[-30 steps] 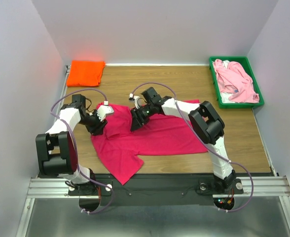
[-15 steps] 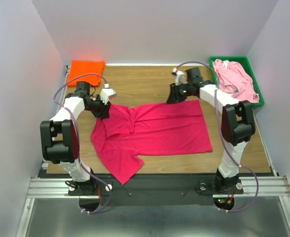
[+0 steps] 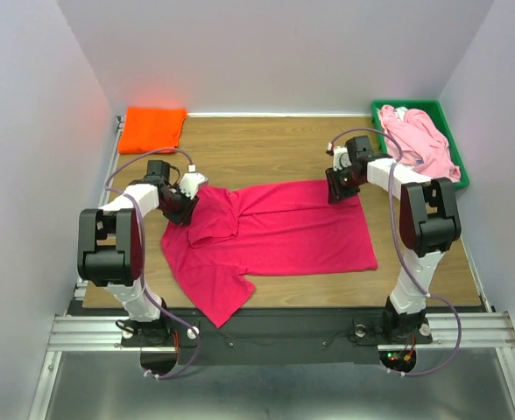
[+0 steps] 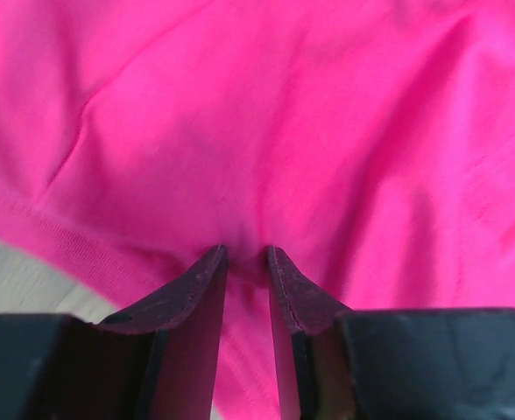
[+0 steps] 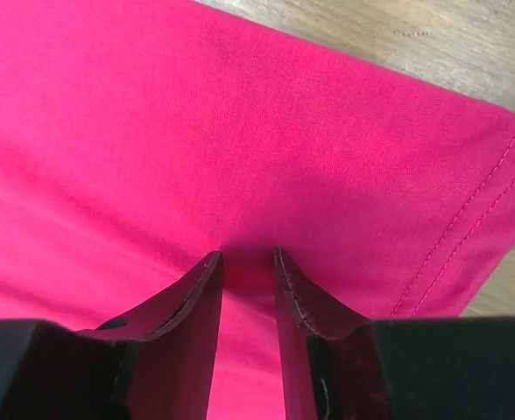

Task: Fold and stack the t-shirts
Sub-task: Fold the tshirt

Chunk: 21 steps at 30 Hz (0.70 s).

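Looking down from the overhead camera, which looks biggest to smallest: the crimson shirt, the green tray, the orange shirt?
1. crimson shirt, spread out, clearly largest.
2. green tray.
3. orange shirt, folded up, smallest.

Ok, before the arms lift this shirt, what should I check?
1. Left fingers on the crimson shirt's left end: ok.
2. Right fingers at its far right corner: ok.
3. Cloth truly pinched by both: not yet.
4. Shirt flat: not ok, rumpled at the left end.
5. Orange shirt folded, off at the far left: ok.
6. Pink shirt inside the green tray, out of the way: ok.
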Motion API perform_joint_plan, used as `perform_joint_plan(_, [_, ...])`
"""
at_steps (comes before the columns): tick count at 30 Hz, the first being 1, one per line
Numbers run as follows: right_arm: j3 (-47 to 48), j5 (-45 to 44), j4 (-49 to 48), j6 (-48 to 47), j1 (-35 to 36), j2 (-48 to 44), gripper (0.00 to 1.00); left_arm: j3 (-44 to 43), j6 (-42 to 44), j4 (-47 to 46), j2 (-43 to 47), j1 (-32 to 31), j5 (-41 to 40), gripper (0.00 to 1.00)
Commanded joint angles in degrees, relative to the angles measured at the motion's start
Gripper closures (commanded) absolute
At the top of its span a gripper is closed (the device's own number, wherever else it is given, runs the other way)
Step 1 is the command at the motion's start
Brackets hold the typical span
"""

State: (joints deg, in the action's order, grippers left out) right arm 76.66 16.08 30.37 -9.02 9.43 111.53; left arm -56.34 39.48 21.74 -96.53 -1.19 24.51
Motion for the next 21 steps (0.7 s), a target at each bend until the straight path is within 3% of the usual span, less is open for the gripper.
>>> perform_joint_plan(1, [-1.1,-2.5,4.1,-3.1,-1.2,0.1,0.65,3.1,0.0,2.1,3.7,0.8,-4.3,0.64])
perform_joint_plan(9, [9.6,10.0,9.4,-2.9,-2.5,-3.2,0.59,-12.4,-8.3,6.7,4.6,3.5,4.8,0.64])
perform_joint_plan(13, [18.8,8.3,9.3,-1.4,-2.5,1.8,0.58,-18.1,-11.4,3.1,-0.2,3.4,6.5,0.64])
perform_joint_plan(21, [23.4,5.1,8.6,-0.5,-2.7,12.0,0.62,-20.2,-17.3,-1.6,-8.8,3.3,7.3,0.64])
